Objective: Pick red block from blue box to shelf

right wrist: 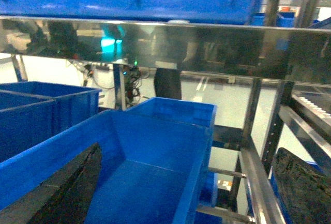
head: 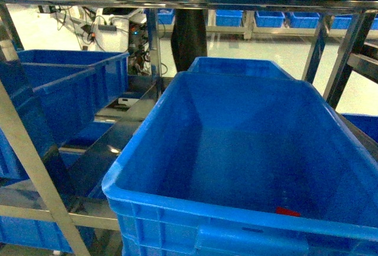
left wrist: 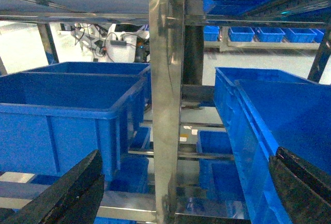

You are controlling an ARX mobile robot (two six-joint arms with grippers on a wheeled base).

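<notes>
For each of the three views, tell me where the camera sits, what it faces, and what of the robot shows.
Head: rides high on the robot, slanting down into a big blue crate on the shelf; nothing of the robot shows.
Left wrist: faces a steel shelf post head-on; two dark fingers of the left pincer frame the bottom corners, spread wide.
Right wrist: looks level over the crate; right pincer open.
All three views share that crate and the shelf.

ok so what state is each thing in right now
left gripper: open, holding nothing
right gripper: open, holding nothing
front blue crate: open-topped, bare except a small red patch by its near wall, too small to identify
left blue crates: open-topped, contents hidden
shelf: upright, loaded with crates
</notes>
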